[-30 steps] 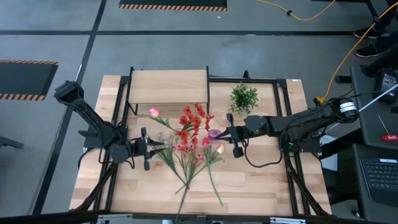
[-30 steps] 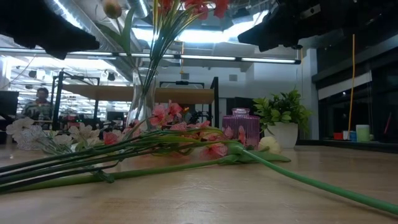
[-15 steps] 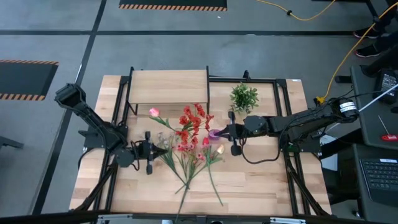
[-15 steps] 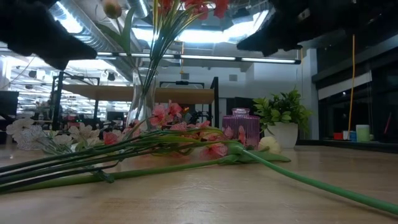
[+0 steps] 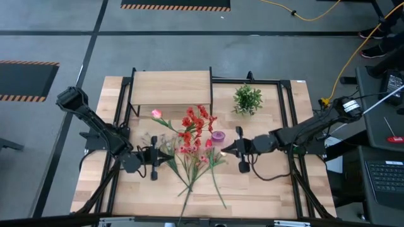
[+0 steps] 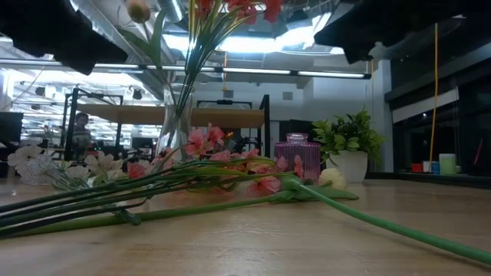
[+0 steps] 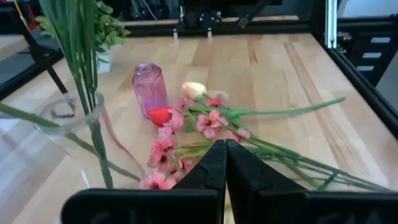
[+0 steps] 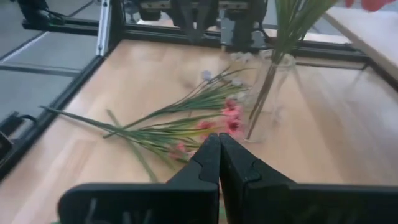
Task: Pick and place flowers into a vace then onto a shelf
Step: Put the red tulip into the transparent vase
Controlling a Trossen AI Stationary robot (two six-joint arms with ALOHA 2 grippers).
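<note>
On the surface (image 5: 265,189), thin plastic stems and soft fabric blossoms of the loose flowers (image 5: 196,161) are fanned toward 6 o'clock. At 9 o'clock of them the left hand (image 5: 153,165) is pressed together, empty; at 3 o'clock the right hand (image 5: 241,150), likewise. The tall clear glass vase (image 6: 176,123) could be tipped by a tangled stem. The wooden shelf (image 5: 170,88) stands at 12 o'clock.

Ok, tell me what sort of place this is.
Probably a robot lab or workshop hall: grey floor with striped hazard tape, a yellow cable trailing across it, and a keyboard on a desk beside the wooden table.
</note>
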